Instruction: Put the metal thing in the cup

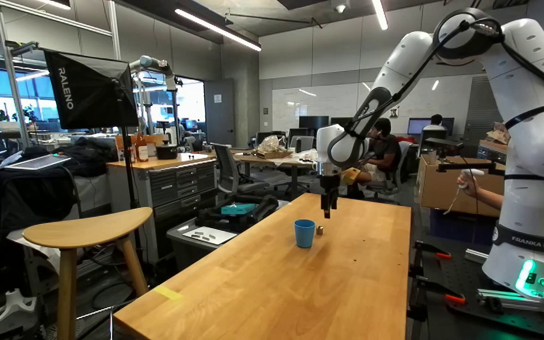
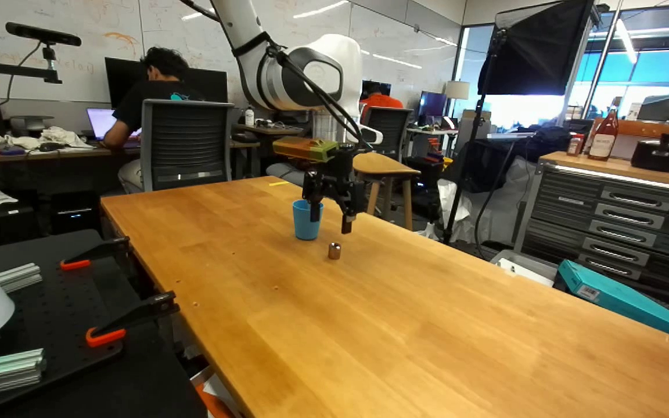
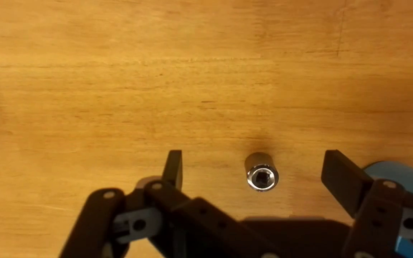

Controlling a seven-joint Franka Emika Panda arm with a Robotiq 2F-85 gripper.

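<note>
The metal thing is a small shiny socket (image 1: 319, 230) standing upright on the wooden table, and it also shows in an exterior view (image 2: 334, 251). In the wrist view the socket (image 3: 261, 172) lies between the two spread fingertips, with its square hole facing up. The small blue cup (image 1: 304, 233) stands upright close beside the socket. In an exterior view the cup (image 2: 303, 225) is partly behind a finger. In the wrist view the cup (image 3: 400, 173) is mostly hidden by the right-hand finger. My gripper (image 2: 331, 223) is open and empty, pointing down above the socket, also in an exterior view (image 1: 328, 211).
The long light-wood table (image 1: 272, 293) carries the socket and cup, with yellow tape (image 1: 168, 293) near one edge. Clamps (image 2: 105, 337) sit at the robot-side edge. A stool (image 1: 88, 229) and a grey bin (image 1: 201, 238) stand beside the table.
</note>
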